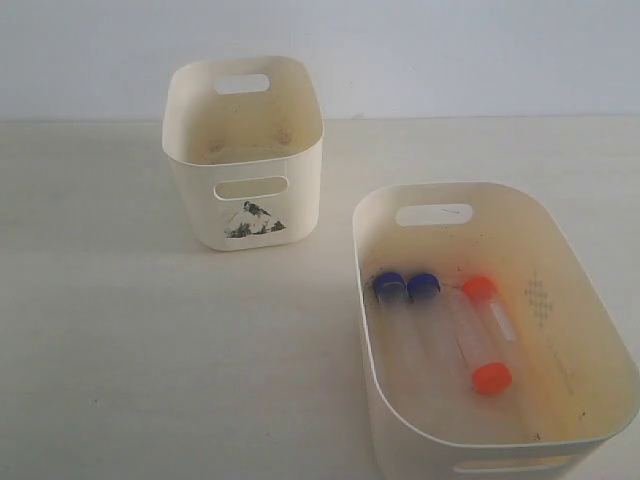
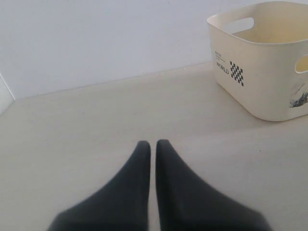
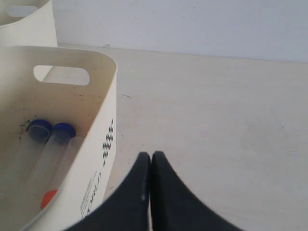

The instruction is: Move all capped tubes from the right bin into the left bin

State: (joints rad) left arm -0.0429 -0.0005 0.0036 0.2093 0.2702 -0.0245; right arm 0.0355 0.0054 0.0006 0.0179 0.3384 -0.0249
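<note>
Beside the pressed-together right end effector, four capped tubes flat inside the right bin, its wall between.

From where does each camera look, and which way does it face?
Exterior: high, looking down on table, left bin, right bin with tubes; no robot shows.
Left wrist: low behind shut left fingers, facing left bin.
Right wrist: behind shut right fingers, beside right bin, seeing tubes.
Shared: exterior and right wrist both show blue caps.

Capped tubes: four lay flat inside the right bin, two blue-capped, two orange-capped.
Left bin: stood upright, well apart.
</note>
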